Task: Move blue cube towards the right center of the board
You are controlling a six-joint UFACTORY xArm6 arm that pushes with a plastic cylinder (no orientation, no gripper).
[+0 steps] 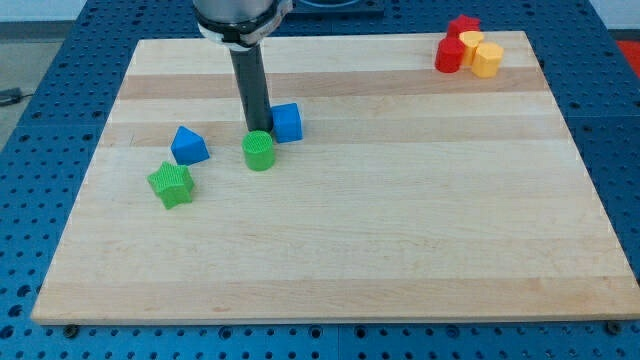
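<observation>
The blue cube (287, 122) sits on the wooden board (400, 220) left of centre, towards the view's top. My dark rod comes down from the view's top; my tip (256, 131) is just left of the blue cube, close to or touching its left side. A green cylinder (258, 151) stands right below my tip and hides its very end.
A blue wedge-like block (188, 146) and a green star block (172, 184) lie at the left. At the top right corner a red star block (463, 26), a red cylinder (449, 55), a yellow block (471, 42) and a yellow cylinder (487, 59) cluster together.
</observation>
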